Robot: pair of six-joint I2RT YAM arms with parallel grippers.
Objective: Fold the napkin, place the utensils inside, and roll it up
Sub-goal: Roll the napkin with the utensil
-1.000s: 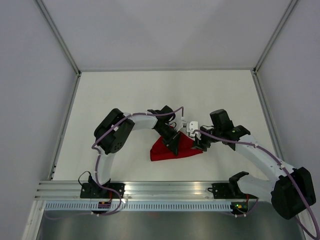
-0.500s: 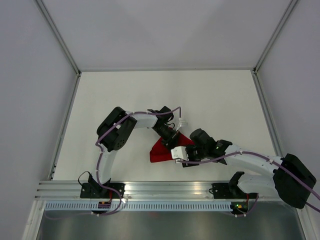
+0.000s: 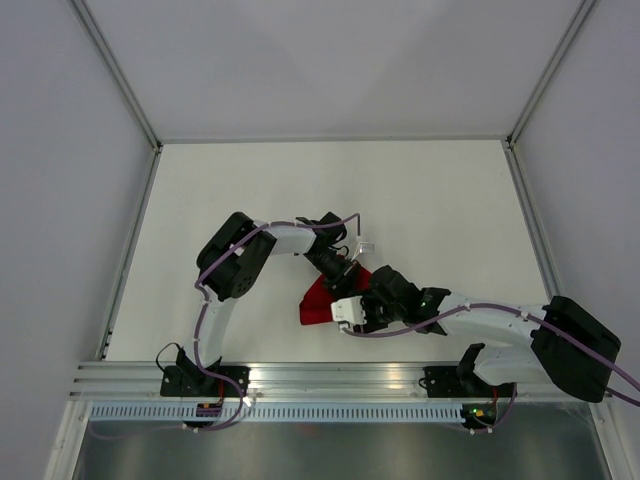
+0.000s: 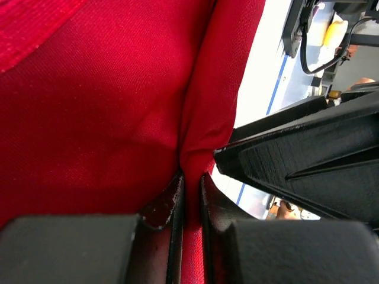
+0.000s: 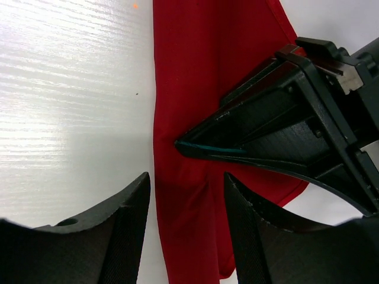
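The red napkin [image 3: 314, 304] lies bunched on the white table, partly under both grippers. My left gripper [image 3: 346, 274] is shut on a raised fold of the napkin [image 4: 118, 106]; the cloth runs pinched between its fingertips [image 4: 173, 198]. My right gripper [image 3: 362, 300] hovers open just above the napkin [image 5: 189, 77], its fingers [image 5: 127, 207] straddling a narrow strip of cloth without touching it. In the right wrist view the left gripper's fingers [image 5: 254, 139] reach in from the right, close to my own. The utensils are out of view.
The white tabletop [image 3: 400, 200] stretches back to grey walls on three sides. An aluminium rail [image 3: 330, 378] with the arm bases runs along the near edge. The two grippers stand very close together over the napkin.
My right arm has swung from the napkin's right side round to its near side and now sits over the cloth. The left gripper kept its pinch, and the napkin looks unchanged, though my right arm hides more of it.
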